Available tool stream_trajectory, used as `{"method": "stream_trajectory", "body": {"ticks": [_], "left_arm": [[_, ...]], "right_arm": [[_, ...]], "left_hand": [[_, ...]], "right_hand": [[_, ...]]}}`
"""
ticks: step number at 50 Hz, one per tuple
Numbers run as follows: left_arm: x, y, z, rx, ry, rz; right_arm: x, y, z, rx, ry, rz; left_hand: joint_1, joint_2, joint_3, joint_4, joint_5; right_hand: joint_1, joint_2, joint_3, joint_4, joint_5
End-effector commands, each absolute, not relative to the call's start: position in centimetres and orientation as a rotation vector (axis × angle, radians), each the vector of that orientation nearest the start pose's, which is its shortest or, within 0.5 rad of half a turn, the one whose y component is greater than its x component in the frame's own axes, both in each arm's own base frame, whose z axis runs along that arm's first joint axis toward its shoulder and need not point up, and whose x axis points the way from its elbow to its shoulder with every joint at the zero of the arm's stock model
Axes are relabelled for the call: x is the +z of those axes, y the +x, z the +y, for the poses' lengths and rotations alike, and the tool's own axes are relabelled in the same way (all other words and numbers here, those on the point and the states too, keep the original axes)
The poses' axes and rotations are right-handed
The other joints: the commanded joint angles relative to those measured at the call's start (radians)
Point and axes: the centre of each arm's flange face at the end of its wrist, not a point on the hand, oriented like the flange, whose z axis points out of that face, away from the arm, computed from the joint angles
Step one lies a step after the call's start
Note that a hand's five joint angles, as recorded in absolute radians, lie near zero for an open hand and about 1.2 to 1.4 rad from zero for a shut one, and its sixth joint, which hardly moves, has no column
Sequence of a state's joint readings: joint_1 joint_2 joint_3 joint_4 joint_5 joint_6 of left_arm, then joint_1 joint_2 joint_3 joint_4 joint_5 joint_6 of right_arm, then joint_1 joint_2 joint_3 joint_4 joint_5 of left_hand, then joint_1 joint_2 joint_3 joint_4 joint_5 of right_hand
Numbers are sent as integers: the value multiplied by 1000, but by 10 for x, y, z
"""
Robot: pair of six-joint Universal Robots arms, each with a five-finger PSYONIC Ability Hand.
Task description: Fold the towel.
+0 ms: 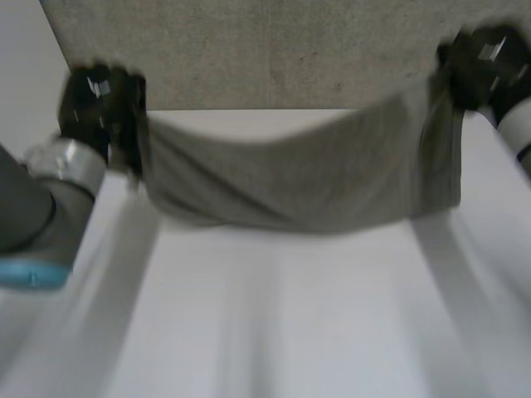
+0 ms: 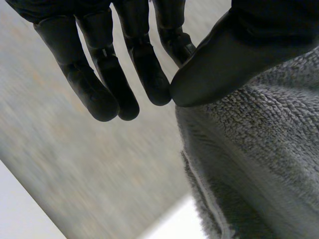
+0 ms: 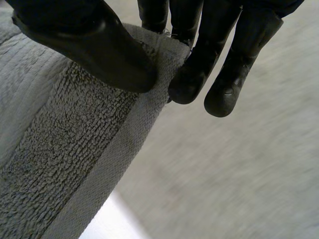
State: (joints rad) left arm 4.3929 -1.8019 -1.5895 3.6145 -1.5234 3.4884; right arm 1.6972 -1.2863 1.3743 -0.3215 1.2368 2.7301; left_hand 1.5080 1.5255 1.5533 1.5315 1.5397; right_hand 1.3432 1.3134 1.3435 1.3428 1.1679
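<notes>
A grey towel (image 1: 299, 178) hangs stretched in the air above the white table (image 1: 274, 315), sagging in the middle. My left hand (image 1: 104, 104) holds its left end; in the left wrist view the thumb (image 2: 219, 64) pins the towel (image 2: 259, 149) against the fingers (image 2: 144, 69). My right hand (image 1: 485, 66) holds the towel's right end, which droops in a fold below it. In the right wrist view the thumb (image 3: 94, 45) presses the hemmed edge of the towel (image 3: 75, 164) against the fingers (image 3: 199, 69).
Beyond the table's far edge lies a speckled grey floor (image 1: 274, 50). The white tabletop stretches out below the hanging towel toward me.
</notes>
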Motion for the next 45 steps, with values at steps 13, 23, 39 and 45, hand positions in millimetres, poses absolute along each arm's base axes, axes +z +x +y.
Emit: {"method": "stream_trajectory", "body": {"ticks": [13,23,39,45], "left_arm": [[314,-240,-324,-2668,347,2004],[214,-222,-290,-2198,726,2244],[297,-201,-208,-2403,771,1890],[289,-200,-203,-2384,776,1911]], "right_arm": [[340,228,-348,-2382,-855,1580],[225,202,-299,-1840,-1210,2100],[323,150,-249,-2202,-848,2023],[325,138,-248,-2152,-828,2068]], "left_hand": [[-112,-129,-157,-135,-318],[-112,-129,-157,-135,-318],[-112,-129,-157,-135,-318],[-112,-129,-157,-135,-318]], "right_hand": [[53,83,53,54,54],[53,83,53,54,54],[53,83,53,54,54],[53,83,53,54,54]]}}
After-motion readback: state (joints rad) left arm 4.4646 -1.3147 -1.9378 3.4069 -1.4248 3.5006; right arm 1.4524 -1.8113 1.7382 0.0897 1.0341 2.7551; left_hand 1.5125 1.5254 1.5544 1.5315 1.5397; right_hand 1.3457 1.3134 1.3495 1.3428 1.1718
